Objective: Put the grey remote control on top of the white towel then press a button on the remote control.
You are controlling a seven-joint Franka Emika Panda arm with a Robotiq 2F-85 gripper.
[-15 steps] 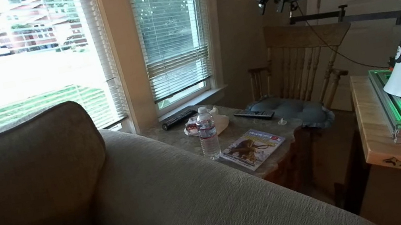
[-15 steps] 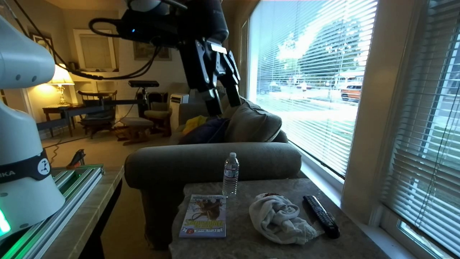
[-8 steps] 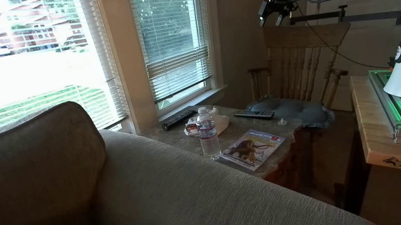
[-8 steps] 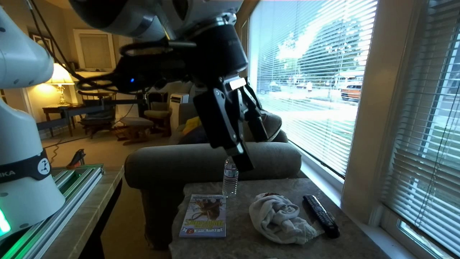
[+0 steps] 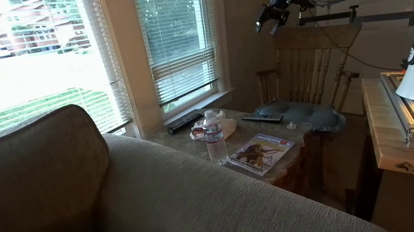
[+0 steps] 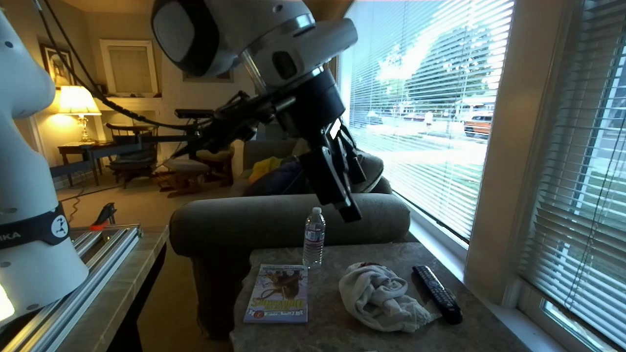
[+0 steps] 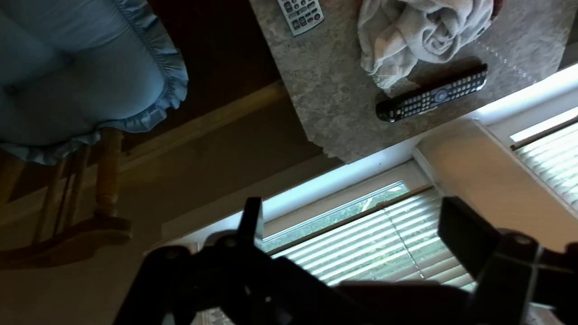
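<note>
The grey remote control (image 5: pixel 262 118) lies flat near the table edge, beside the chair; it shows partly at the top of the wrist view (image 7: pixel 301 16). The white towel (image 6: pixel 381 298) lies rumpled on the table, partly behind the bottle in an exterior view (image 5: pixel 228 126); it also shows in the wrist view (image 7: pixel 426 34). My gripper (image 6: pixel 355 195) is in the air well above the table, tilted, apart from both things. In the wrist view its fingers (image 7: pixel 352 221) are wide apart with nothing between them; it also shows in an exterior view (image 5: pixel 266 28).
A black remote (image 6: pixel 437 295) lies beside the towel on the window side. A water bottle (image 6: pixel 314 239) stands upright next to a magazine (image 6: pixel 278 294). The couch arm (image 6: pixel 288 220) borders the table. A wooden chair with a blue cushion (image 5: pixel 306 114) and window blinds (image 7: pixel 375 243) are close.
My gripper has come down and moved toward the table and window, tilting as it went. The light at the robot base has turned from green to yellow. The table's things have not moved.
</note>
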